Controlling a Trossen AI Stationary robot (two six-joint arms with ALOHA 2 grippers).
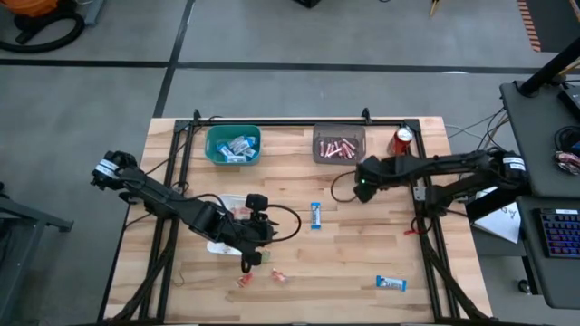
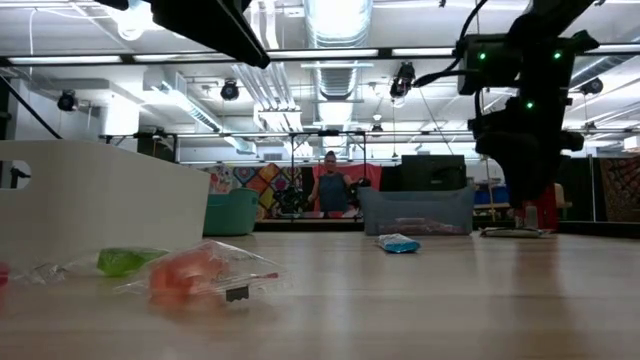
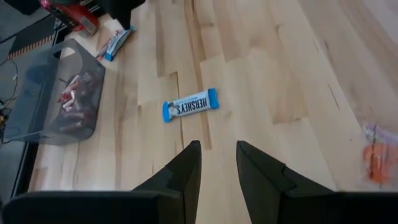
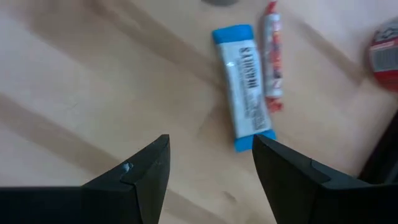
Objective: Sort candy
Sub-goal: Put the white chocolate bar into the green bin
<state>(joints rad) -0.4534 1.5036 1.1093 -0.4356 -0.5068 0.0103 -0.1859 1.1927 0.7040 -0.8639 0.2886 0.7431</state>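
My left gripper [image 3: 217, 155] [image 1: 267, 231] hovers open over the table's near-left part, touching nothing. A blue-and-white mini bar [image 3: 191, 104] [image 1: 315, 215] lies flat on the wood ahead of its fingers. My right gripper [image 4: 208, 149] [image 1: 362, 181] hangs open, touching nothing, above another blue-and-white bar [image 4: 244, 87] [image 3: 115, 42] that lies side by side with a slim pink stick [image 4: 272, 56]. A third bar [image 1: 391, 283] lies near the table's near-right corner. Small red and orange pieces [image 1: 243, 281] [image 1: 278, 276] lie near the near edge. The low view shows a green piece [image 2: 125, 262] and an orange one [image 2: 185, 275].
A teal bin [image 1: 233, 145] holding blue-and-white bars and a grey bin [image 1: 339, 145] [image 3: 56, 93] holding pink sticks stand at the far edge. A red can [image 1: 402, 140] stands right of the grey bin. A white container [image 2: 100, 200] sits under my left arm. A person [image 2: 330, 185] stands far behind the table.
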